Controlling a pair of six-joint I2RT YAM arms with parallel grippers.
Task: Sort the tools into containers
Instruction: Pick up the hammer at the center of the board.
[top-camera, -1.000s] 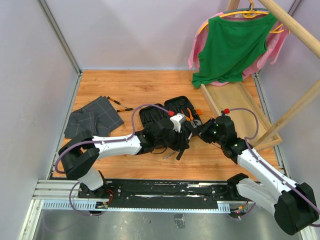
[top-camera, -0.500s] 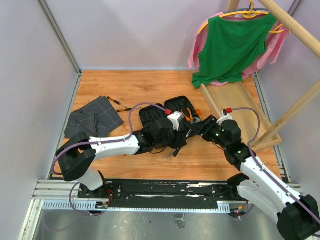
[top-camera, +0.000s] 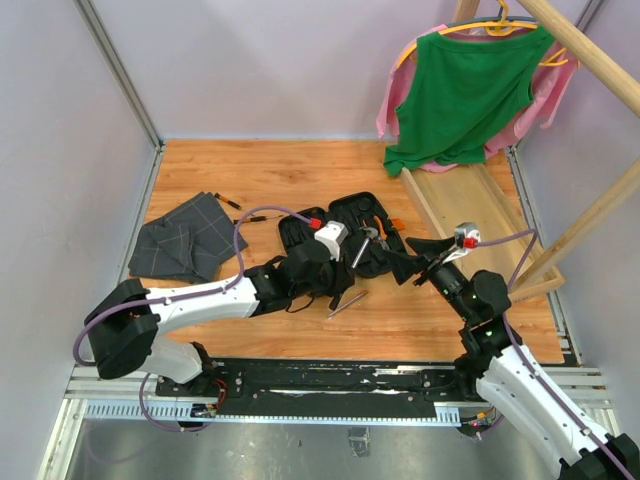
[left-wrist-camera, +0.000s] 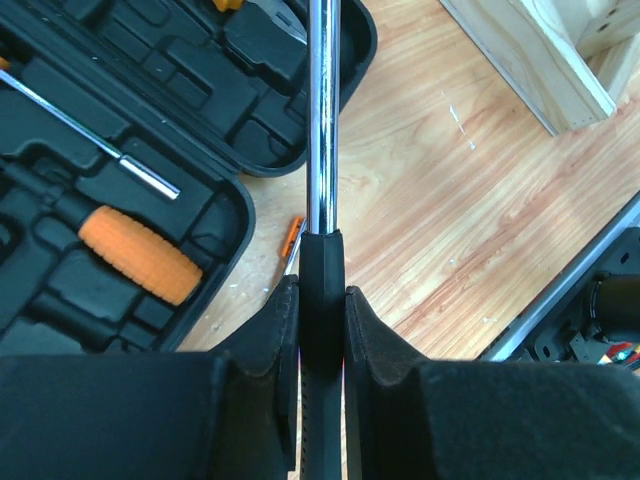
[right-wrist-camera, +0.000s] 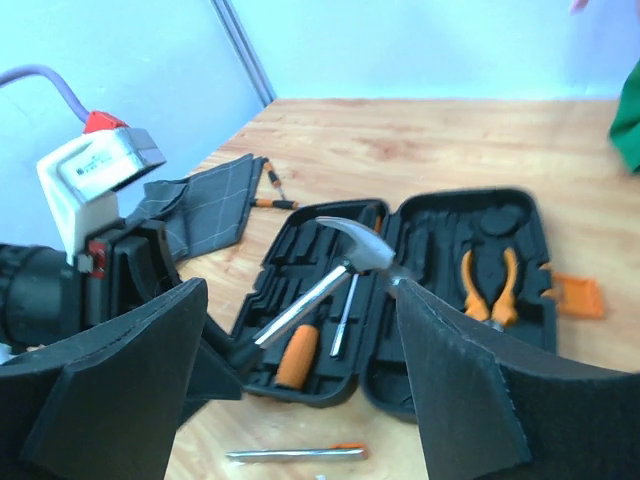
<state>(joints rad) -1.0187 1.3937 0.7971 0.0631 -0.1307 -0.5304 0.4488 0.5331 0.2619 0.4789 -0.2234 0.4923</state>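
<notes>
My left gripper (left-wrist-camera: 321, 290) (top-camera: 340, 272) is shut on the black handle of the claw hammer (left-wrist-camera: 322, 120) (right-wrist-camera: 355, 248) (top-camera: 361, 249). The hammer is lifted over the open black tool case (top-camera: 340, 215) (right-wrist-camera: 440, 225) (left-wrist-camera: 120, 150), steel head up. My right gripper (right-wrist-camera: 300, 390) (top-camera: 402, 260) stands open just right of the hammer head, holding nothing. Orange-handled pliers (right-wrist-camera: 487, 285) (top-camera: 378, 225) lie in the case's right half. An orange-handled screwdriver (right-wrist-camera: 298, 355) (left-wrist-camera: 125, 255) lies in the left half. A thin screwdriver (right-wrist-camera: 295, 454) (top-camera: 347, 300) lies on the table in front of the case.
Two more thin screwdrivers (top-camera: 228, 201) (top-camera: 255, 215) lie by the folded grey cloth (top-camera: 185, 238) at the left. A long wooden tray (top-camera: 475, 215) runs along the right under hanging green and pink garments (top-camera: 465, 90). Walls close in the left and back.
My right gripper has opened, let go of the hammer and risen. My left arm has pulled left with the hammer, tilting its head upward.
</notes>
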